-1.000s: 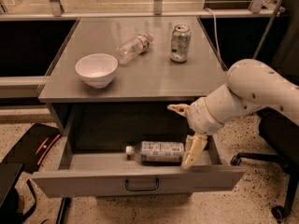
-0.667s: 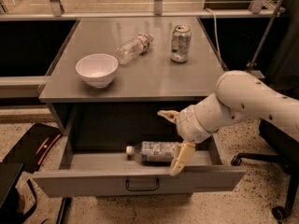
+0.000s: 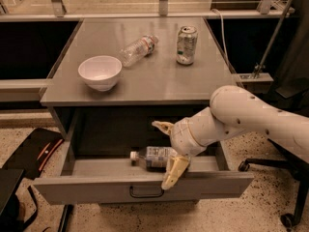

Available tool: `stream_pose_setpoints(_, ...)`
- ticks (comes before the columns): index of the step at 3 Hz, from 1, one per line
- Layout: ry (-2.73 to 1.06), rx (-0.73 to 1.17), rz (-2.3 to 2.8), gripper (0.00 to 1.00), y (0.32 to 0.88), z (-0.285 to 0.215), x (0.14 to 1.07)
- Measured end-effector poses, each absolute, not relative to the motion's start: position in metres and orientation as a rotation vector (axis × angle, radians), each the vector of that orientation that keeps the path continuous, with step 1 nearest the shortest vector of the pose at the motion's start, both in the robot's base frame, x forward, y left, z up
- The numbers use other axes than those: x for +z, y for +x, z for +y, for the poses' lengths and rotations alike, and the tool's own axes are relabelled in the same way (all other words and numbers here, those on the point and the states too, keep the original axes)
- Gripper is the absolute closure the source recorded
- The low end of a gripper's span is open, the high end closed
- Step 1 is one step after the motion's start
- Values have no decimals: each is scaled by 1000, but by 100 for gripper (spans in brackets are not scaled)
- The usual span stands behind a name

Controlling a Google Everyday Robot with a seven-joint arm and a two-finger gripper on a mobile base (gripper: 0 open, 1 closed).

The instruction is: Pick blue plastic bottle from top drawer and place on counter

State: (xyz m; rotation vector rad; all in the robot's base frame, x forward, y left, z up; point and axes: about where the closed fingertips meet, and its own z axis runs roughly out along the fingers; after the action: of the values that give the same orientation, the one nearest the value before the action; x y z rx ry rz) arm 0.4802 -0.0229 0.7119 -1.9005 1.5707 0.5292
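The blue plastic bottle lies on its side in the open top drawer, white cap pointing left. My gripper is open and hangs over the bottle's right end. One cream finger is behind the bottle and the other is in front of it, over the drawer's front panel. The bottle's right end is hidden behind the wrist. The grey counter is above the drawer.
On the counter stand a white bowl, a clear bottle with a red-and-white label lying on its side, and a soda can. A black bag lies on the floor at left. An office chair base is at right.
My arm has swung left and lower into the drawer. The open fingers now straddle the bottle's right end. The bottle has not moved.
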Motion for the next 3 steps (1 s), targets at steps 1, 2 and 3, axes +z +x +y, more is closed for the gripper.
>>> stream_pose_setpoints(1,-1866,468,1579,0,504,-37,730)
stream_pose_setpoints(2,-1837,451,1553,0,544,-59,750)
stream_pose_setpoints(3,-1824,436,1546,0,551,-64,758)
